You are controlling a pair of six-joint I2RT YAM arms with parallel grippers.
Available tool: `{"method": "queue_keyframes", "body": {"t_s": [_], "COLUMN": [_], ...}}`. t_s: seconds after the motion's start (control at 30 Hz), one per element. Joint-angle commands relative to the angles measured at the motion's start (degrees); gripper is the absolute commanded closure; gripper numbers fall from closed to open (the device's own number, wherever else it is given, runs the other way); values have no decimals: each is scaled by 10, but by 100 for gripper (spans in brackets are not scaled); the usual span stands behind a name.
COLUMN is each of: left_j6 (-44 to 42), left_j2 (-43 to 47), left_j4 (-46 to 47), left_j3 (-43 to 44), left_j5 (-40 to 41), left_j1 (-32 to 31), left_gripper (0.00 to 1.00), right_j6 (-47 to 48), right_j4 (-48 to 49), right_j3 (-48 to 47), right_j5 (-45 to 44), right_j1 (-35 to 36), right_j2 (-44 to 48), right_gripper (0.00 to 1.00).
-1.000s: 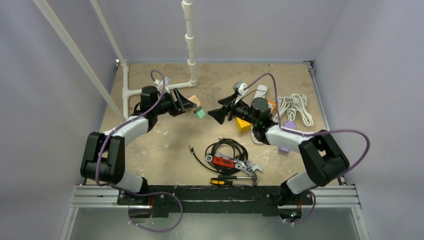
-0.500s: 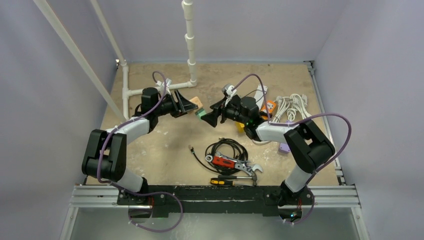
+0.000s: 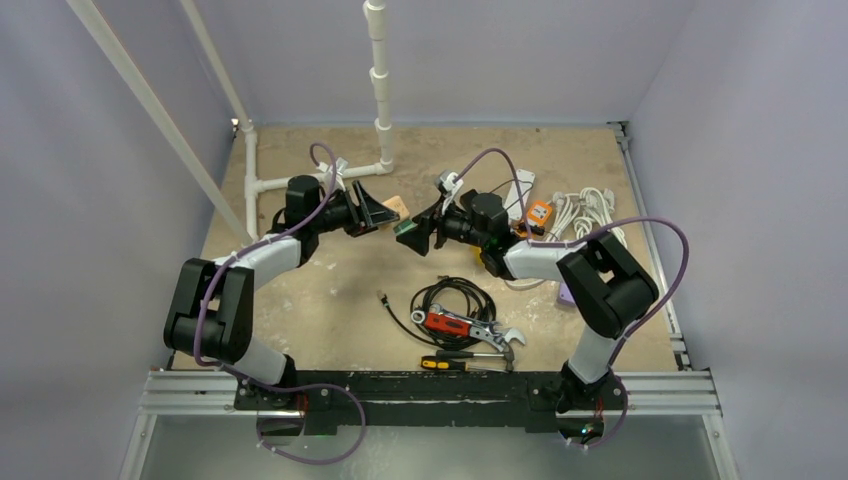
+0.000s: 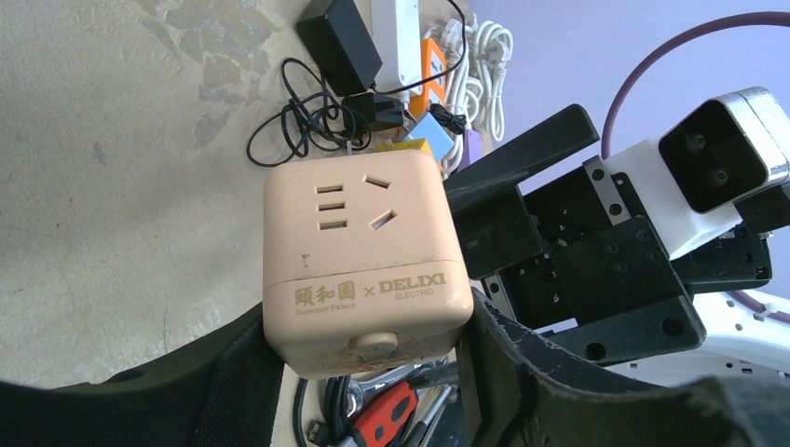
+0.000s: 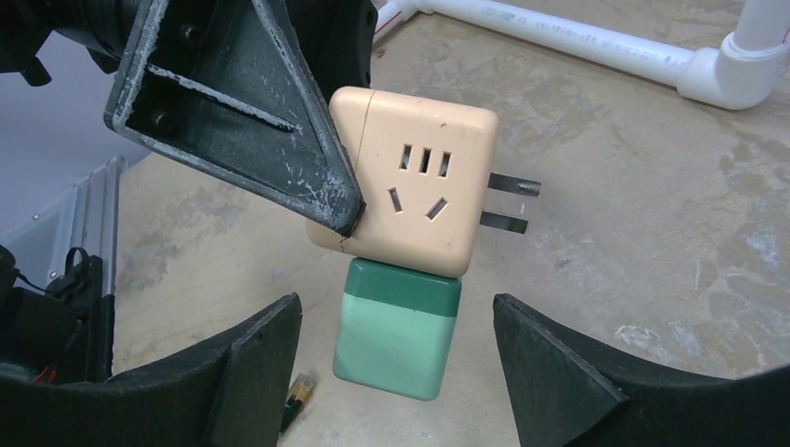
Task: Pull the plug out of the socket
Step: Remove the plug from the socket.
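A beige cube socket [image 4: 363, 251] is held off the table, with my left gripper [image 4: 363, 346] shut on its sides. Two metal prongs [image 5: 508, 200] stick out of one face. A green plug [image 5: 396, 340] is seated in the socket's [image 5: 410, 186] underside in the right wrist view. My right gripper [image 5: 396, 368] is open, one finger on each side of the plug with a gap on both sides. From above, the left gripper [image 3: 385, 212] and the right gripper [image 3: 413, 232] meet at the socket [image 3: 399, 207] and plug [image 3: 407, 228] in mid-table.
White PVC pipework [image 3: 380, 90] stands at the back. A black cable coil [image 3: 455, 298], a red-handled wrench tool [image 3: 460, 325] and a screwdriver [image 3: 450, 362] lie near the front. A white cord bundle [image 3: 590, 215] and an orange item [image 3: 540, 212] are at the right.
My right gripper has travelled left to the socket and now straddles the green plug, its jaws slightly narrower. The left gripper has stayed in place with the socket.
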State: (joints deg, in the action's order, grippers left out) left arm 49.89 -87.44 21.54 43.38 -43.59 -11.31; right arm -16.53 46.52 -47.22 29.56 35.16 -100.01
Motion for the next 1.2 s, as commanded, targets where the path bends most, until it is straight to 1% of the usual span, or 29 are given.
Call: {"method": "queue_keyframes", "body": {"t_s": [0.0, 0.13, 0.3, 0.6, 0.73, 0.87, 1.17], "left_j6": [-18, -41, -38, -41, -42, -44, -45], "left_j2": [14, 26, 29, 43, 44, 47, 62], "left_j4": [33, 1, 4, 7, 7, 6, 13], "left_j3": [15, 25, 24, 22, 22, 22, 9], "left_j5": [-13, -1, -3, 3, 3, 5, 27], "left_j1": [-1, -1, -1, 0, 1, 3, 3], "left_gripper": [100, 100, 100, 100, 100, 100, 100], "right_j6": [-5, -8, -7, -9, -10, -10, -5], "right_j4": [5, 7, 1, -29, -29, -30, -37], "right_j3": [-27, -35, -41, -53, -54, -54, -54], "right_j5": [11, 12, 5, -37, -38, -40, -46], "right_j1": [9, 22, 26, 27, 26, 26, 27], "right_j2": [-11, -22, -26, -41, -41, -40, -29], "right_gripper": [23, 23, 27, 25, 27, 36, 78]}}
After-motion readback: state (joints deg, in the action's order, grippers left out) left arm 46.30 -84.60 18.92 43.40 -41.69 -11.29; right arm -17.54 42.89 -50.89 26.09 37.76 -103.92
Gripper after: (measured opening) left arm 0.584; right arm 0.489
